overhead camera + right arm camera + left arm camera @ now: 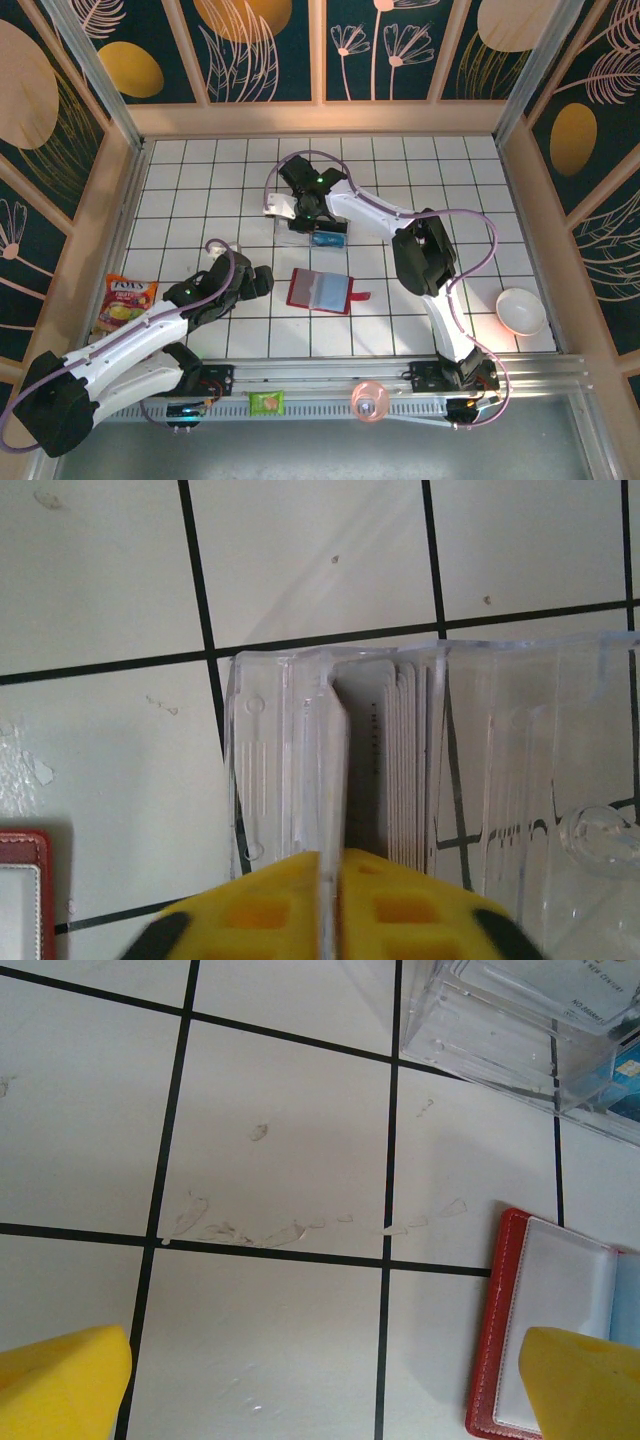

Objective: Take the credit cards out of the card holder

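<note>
The red card holder (320,290) lies open mid-table, its grey-blue sleeves facing up and its snap tab pointing right. Its left edge (560,1320) shows in the left wrist view and a corner (20,890) in the right wrist view. My left gripper (262,280) hovers just left of it, open (320,1400), with bare tile between the yellow fingers. My right gripper (308,218) is farther back, its fingers around an upright card in the clear plastic box (520,760). A stack of pale cards (400,770) stands inside the box.
A blue card-like item (328,238) lies at the box's near right side. A snack packet (125,303) is at the left wall and a white bowl (521,310) at the right. A green packet (266,402) and pink cup (369,400) sit on the front rail.
</note>
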